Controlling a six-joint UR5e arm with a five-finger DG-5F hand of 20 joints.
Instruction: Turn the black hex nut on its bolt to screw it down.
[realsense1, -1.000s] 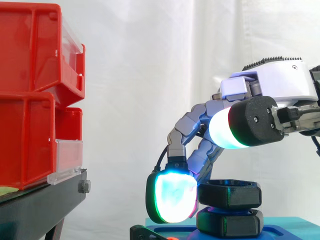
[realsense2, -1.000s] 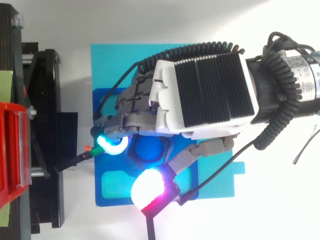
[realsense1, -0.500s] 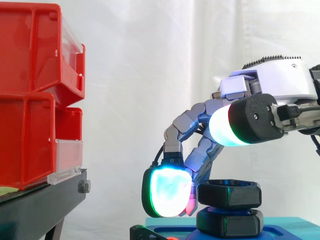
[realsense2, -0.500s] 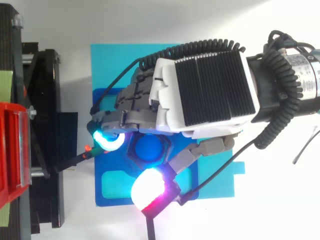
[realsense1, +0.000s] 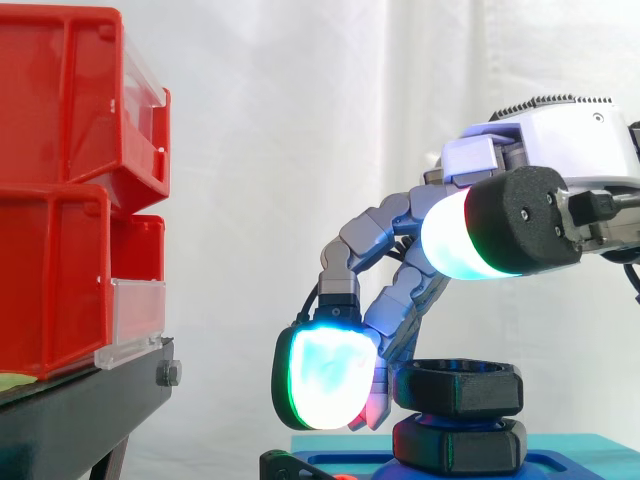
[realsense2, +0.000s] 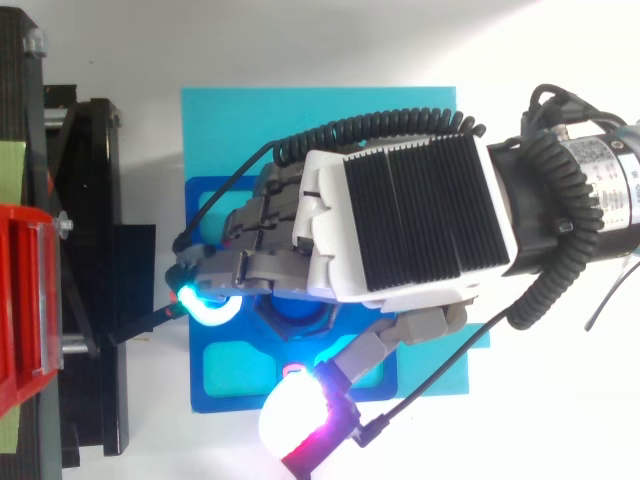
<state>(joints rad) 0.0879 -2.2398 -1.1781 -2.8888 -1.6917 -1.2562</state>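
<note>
Moved: over the last second the hand has risen a little in the side view and slid toward the bottom edge of the top view. Its thumb pad has drawn away from the nut. The cyan fingertip pad, which lay against the nut's left side, now stands just clear of it.
Hand: spread apart and clamped on nothing. The fingers bend down over the nut's left side as the side view shows it, and the thumb is stretched out with its pad higher than the nut.
Second fingertip: a pink-lit tip behind the cyan pad sits close to the nut's left face. Whether it touches cannot be told.
Nut: black, six-sided and level, low in the side view beneath the bent fingers. It sits over a second black six-sided piece, with a thin blue gap between the two.
Plate: a dark blue plate lies under the stack, and the thumb pad hangs past its near edge in the top view.
Mat: a teal mat lies flat under the plate and shows beyond it.
Bins: red bins are stacked two high on a black stand at the left, well apart from the hand.
Backdrop: a white curtain hangs behind everything.
</note>
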